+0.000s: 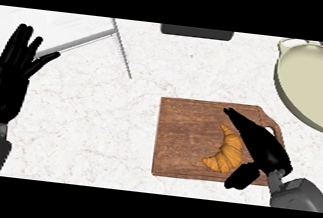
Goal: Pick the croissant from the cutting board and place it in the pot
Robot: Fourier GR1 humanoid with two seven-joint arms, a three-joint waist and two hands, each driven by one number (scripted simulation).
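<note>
A golden croissant point(226, 152) lies on the right half of the brown wooden cutting board point(188, 134). My right hand point(260, 145) hovers over it, fingers stretched toward the board's far edge and thumb hanging down by the board's near edge; the hand covers the croissant's right side without curling round it. The cream pot point(317, 88) stands at the right edge, beyond the board, empty inside. My left hand point(8, 81) rests open at the far left, fingers up.
A light tray or panel with a metal rim point(91, 37) lies at the back left. A dark object point(197, 32) sits at the counter's far edge. White marble counter point(96, 123) stretches between my left hand and the board.
</note>
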